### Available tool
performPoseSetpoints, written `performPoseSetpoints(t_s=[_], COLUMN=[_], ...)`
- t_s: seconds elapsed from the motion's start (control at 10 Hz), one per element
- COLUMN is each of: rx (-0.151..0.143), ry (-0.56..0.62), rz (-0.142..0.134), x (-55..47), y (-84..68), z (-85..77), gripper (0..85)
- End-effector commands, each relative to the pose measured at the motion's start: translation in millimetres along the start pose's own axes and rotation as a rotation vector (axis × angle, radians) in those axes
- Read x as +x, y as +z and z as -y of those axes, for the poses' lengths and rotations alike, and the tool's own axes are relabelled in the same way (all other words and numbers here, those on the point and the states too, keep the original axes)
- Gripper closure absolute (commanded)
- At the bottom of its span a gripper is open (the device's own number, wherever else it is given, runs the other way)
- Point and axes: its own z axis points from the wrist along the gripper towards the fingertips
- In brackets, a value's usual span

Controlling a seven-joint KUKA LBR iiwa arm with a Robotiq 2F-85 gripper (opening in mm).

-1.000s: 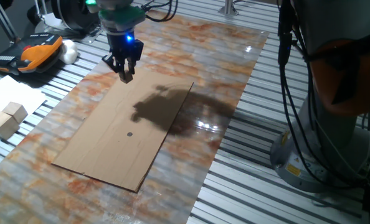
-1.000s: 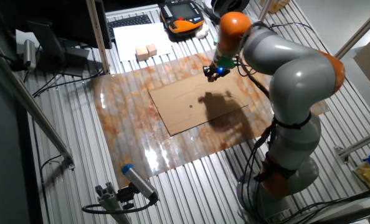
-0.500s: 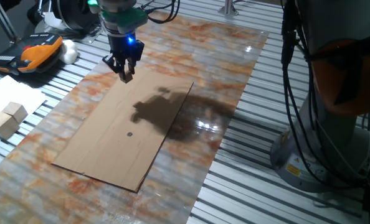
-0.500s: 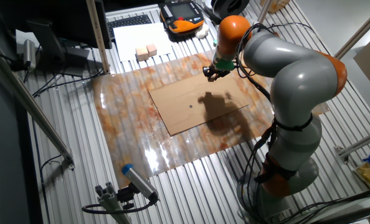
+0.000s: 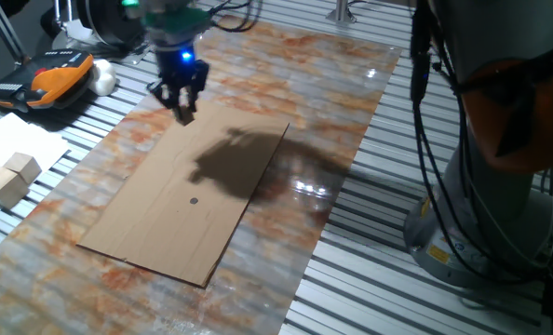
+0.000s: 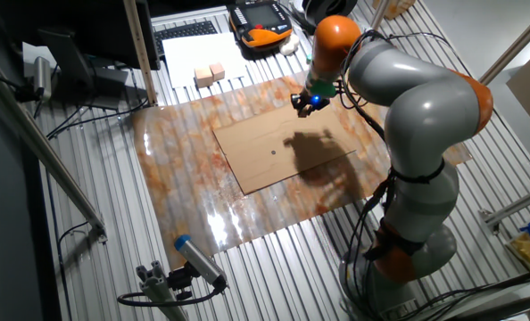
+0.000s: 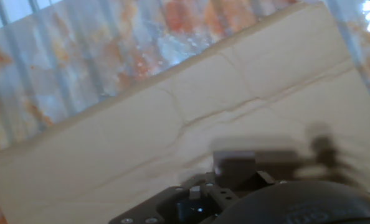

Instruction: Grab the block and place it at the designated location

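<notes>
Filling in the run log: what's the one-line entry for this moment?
gripper over cardboard far edge | jaws: cannot tell | block: two on white paper | dot mark: uncovered, away from gripper

The arm reaches out with its wrist bent down; the gripper [image 5: 183, 113] [image 6: 304, 107] points downward, fingertips drawn close together.
</notes>
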Motion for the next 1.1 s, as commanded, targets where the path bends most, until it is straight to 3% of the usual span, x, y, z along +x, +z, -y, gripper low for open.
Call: performPoseSetpoints(t_s=[0.0,0.1,0.2,0.6,0.7,0.8,0.9,1.0], rx=[-0.002,-0.005,0.014,0.04,0.075,0.07,0.049,0.048], ry=[-0.001,-0.017,-0.033,-0.039,-0.051,-0.056,-0.056,-0.067], rz=[-0.004,-0.007,-0.002,-0.014,-0.007,-0.005,-0.001,0.005], x=[2.9,3.3,6.0,31.3,40.2,50.4,56.5,60.2], y=[-0.5,-1.9,-1.3,19.0,27.0,38.1,47.9,54.8], z=[-27.2,-40.1,-51.6,-89.3,-93.3,-92.1,-90.1,-86.4], gripper=[85.0,85.0,85.0,85.0,85.0,85.0,85.0,85.0])
